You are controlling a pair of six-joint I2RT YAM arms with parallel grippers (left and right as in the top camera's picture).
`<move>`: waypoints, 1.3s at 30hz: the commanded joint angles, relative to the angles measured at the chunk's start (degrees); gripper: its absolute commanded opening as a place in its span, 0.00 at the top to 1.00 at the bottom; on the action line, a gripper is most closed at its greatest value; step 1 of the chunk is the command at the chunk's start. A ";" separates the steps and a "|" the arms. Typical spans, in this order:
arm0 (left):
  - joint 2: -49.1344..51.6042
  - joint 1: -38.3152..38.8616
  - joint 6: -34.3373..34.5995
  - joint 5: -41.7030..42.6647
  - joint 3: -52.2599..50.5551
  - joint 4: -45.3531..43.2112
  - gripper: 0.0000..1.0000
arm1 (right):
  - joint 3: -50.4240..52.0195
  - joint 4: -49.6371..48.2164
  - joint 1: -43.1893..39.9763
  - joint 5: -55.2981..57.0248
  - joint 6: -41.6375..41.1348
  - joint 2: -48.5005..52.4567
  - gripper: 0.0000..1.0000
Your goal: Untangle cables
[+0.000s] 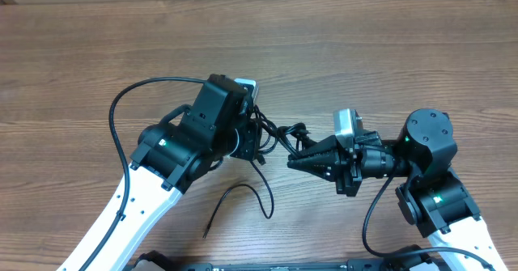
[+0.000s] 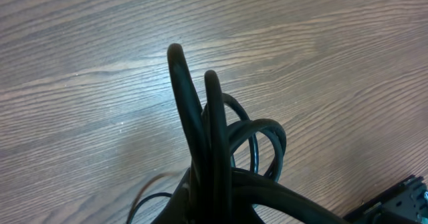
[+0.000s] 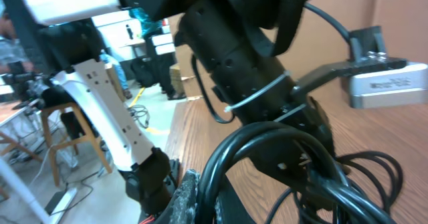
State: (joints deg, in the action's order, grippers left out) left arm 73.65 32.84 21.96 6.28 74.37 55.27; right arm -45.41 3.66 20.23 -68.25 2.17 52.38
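The cables (image 1: pixel 279 132) sit as a small dark knot near the middle of the surface (image 1: pixel 364 52), bunched between the two arms. One loose cord (image 1: pixel 243 192) lies apart from the knot, nearer the robot, curved on the wood with one strand running up towards the bunch.

From the left wrist, the cables (image 2: pixel 214 144) fill the near view as several overlapping loops that rise in front of the camera, behind the fingers. The left gripper (image 1: pixel 254 136) is right at the bunch, clenched on it.

The right gripper (image 1: pixel 293 161) points in from the other side, with its fingers drawn together to a narrow tip just beside the knot (whether a strand is pinched in that tip cannot be made out). Its own camera shows looped cord (image 3: pixel 281 157) pressed close, with the other arm behind it.

The step in hand looks like pulling the bunch apart between the arms, and most of the work remains. The next move calls for one arm to anchor the knot while the other draws a single loop clear, slowly, so the loops do not tighten.
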 commanded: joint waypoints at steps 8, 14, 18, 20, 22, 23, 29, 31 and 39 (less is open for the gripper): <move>1.25 -8.81 0.96 4.09 0.76 -4.55 0.96 | -0.42 -3.85 0.28 -18.47 1.36 -1.09 0.96; 1.25 -12.35 0.76 4.20 0.76 -4.61 0.96 | -0.39 -2.89 0.28 -19.87 1.33 -1.09 0.96; 1.25 -14.23 0.70 6.95 0.76 -5.29 0.96 | -0.31 1.03 0.28 -19.87 1.33 -0.81 0.96; 1.25 -14.29 0.13 6.91 0.76 -5.49 0.96 | -0.31 2.12 0.28 -19.63 1.33 -0.37 0.96; 1.25 -14.29 -1.22 6.88 0.76 -5.53 0.96 | -0.31 3.17 0.28 -19.02 1.33 0.04 0.96; 1.25 -14.29 -1.60 6.82 0.76 -5.51 0.96 | -0.31 3.63 0.28 -19.02 1.33 0.26 0.96; 1.25 -16.63 -2.71 0.20 0.76 -5.66 0.96 | -0.31 7.06 0.31 -19.58 1.38 0.52 0.96; 1.25 -18.08 -2.71 -2.10 0.76 -5.70 0.96 | -0.31 7.23 0.31 -20.65 2.38 0.52 0.96; 1.25 -23.98 -2.75 0.42 0.76 -3.19 0.96 | -0.31 7.54 0.28 -20.20 3.87 0.52 0.96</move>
State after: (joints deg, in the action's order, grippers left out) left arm 74.28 11.81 19.11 11.33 74.46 52.51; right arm -45.36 10.76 19.92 -82.70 5.78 53.98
